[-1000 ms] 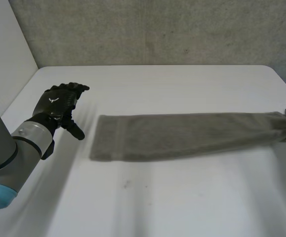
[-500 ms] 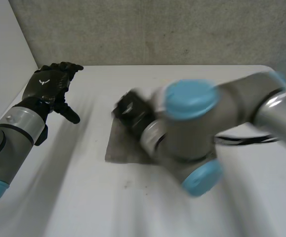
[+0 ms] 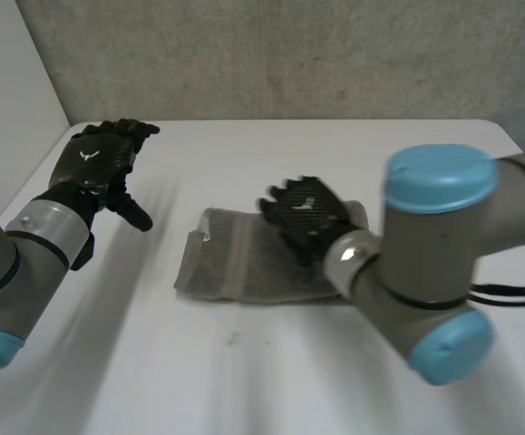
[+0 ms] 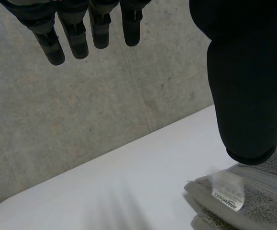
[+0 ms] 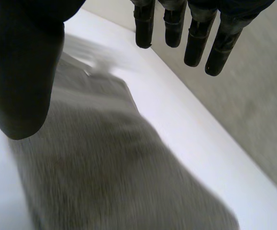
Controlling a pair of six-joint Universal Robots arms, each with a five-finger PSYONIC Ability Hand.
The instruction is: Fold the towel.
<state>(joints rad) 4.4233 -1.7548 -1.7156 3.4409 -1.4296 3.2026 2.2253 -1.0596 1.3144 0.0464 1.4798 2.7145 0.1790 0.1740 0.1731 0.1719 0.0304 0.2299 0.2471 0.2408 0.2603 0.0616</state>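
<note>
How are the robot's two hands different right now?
The left hand is over bare table, apart from the towel; the right hand is over the folded towel. The left hand is near the table's edge on the robot's left; the right hand is near the middle. Both are black, with straight fingers, holding nothing.

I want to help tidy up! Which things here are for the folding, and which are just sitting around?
For the job: the towel; the right hand, open over it; the left hand, open, off to its side.
Just there: the white table; the grey wall.
</note>
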